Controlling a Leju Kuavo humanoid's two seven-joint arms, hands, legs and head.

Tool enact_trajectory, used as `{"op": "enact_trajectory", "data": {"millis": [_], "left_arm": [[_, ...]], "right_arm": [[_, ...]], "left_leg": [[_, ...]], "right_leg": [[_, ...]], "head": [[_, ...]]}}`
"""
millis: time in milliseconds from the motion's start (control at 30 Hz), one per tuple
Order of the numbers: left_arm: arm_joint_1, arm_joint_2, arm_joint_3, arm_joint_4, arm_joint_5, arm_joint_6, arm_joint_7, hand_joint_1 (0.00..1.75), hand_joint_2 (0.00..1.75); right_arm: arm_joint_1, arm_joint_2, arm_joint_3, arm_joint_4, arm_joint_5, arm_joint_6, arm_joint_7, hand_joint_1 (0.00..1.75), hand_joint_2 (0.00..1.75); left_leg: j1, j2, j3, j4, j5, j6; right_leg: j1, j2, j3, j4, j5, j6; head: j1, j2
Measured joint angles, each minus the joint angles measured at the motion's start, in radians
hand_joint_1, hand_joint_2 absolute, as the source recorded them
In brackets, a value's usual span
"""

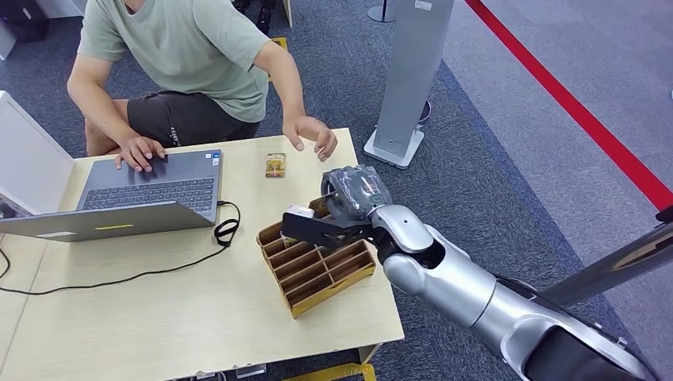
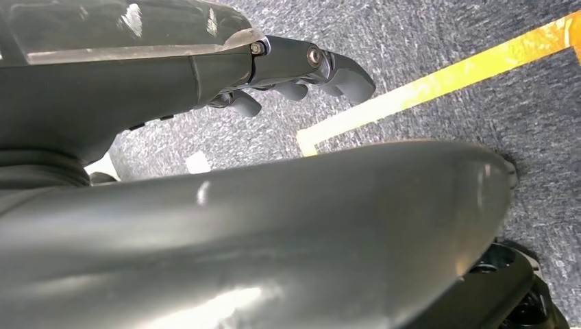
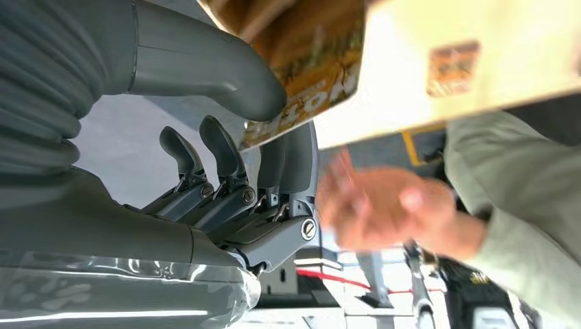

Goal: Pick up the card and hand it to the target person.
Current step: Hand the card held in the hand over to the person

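My right hand [image 1: 329, 224] hovers over the far end of the wooden slotted organizer [image 1: 317, 266] on the table. In the right wrist view its thumb [image 3: 226, 75] and fingers [image 3: 294, 154] pinch a card [image 3: 308, 89] with brown and yellow print; in the head view a brown corner of the card [image 1: 299, 211] shows at the fingertips. The person [image 1: 190, 55] sits across the table, one hand [image 1: 313, 135] raised and spread just beyond my hand, blurred in the right wrist view [image 3: 384, 205]. My left hand [image 2: 301, 68] hangs over the carpet, holding nothing.
An open laptop [image 1: 143, 194] stands at the table's left with the person's other hand on it and a black cable [image 1: 226, 230] trailing. A small yellow card [image 1: 275, 165] lies on the table [image 1: 198, 317]. A grey pillar [image 1: 409, 79] stands right of the table.
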Motion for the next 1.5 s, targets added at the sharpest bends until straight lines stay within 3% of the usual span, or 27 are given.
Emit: {"op": "enact_trajectory", "data": {"millis": [233, 400, 733, 867, 1167, 1500], "left_arm": [[0.001, 0.0, 0.0, 0.0, 0.004, 0.0, -0.004, 0.0, 0.0], [0.001, 0.0, 0.0, 0.0, 0.006, 0.0, -0.004, 0.0, 0.0], [-0.002, 0.0, 0.0, 0.0, 0.005, -0.001, -0.006, 0.0, 0.0], [-0.002, 0.0, 0.0, 0.0, 0.005, -0.004, -0.006, 0.0, 0.0], [-0.002, 0.0, -0.002, 0.0, 0.0, -0.026, -0.003, 0.0, 0.0], [0.001, 0.001, -0.003, 0.0, 0.018, -0.014, -0.005, 0.0, 0.0]], "right_arm": [[-0.104, -0.018, 0.0, -0.054, -0.045, 0.023, 0.009, 1.45, 1.75], [-0.183, -0.013, 0.014, -0.015, -0.059, 0.017, -0.033, 1.45, 1.75], [-0.255, 0.065, 0.077, 0.223, 0.028, -0.138, -0.132, 1.45, 1.75], [-0.255, 0.098, 0.095, 0.307, 0.041, -0.154, -0.152, 0.0, 1.75], [-0.257, 0.139, 0.12, 0.417, 0.063, -0.167, -0.162, 0.0, 1.75], [-0.254, 0.132, 0.116, 0.381, 0.066, -0.163, -0.133, 0.0, 1.75]], "left_leg": [[0.0, 0.0, 0.0, 0.0, 0.0, 0.0], [0.0, 0.0, -0.001, 0.0, 0.0, 0.0], [0.0, -0.001, -0.002, 0.0, 0.0, 0.0], [0.0, -0.001, -0.002, 0.0, 0.0, 0.0], [0.0, -0.001, -0.002, 0.0, 0.0, 0.0], [0.0, 0.0, -0.001, 0.0, 0.0, 0.0]], "right_leg": [[0.0, 0.0, 0.0, 0.0, 0.0, 0.0], [0.0, 0.0, 0.0, 0.0, 0.0, 0.0], [0.0, -0.001, 0.0, 0.001, 0.0, 0.0], [0.0, -0.001, 0.0, 0.001, 0.0, 0.0], [0.0, -0.001, -0.001, 0.001, 0.0, 0.0], [0.0, 0.0, -0.001, 0.001, 0.0, 0.0]], "head": [[0.0, 0.0], [0.0, 0.0], [0.0, 0.0], [0.0, 0.0], [0.0, 0.0], [0.0, 0.0]]}}
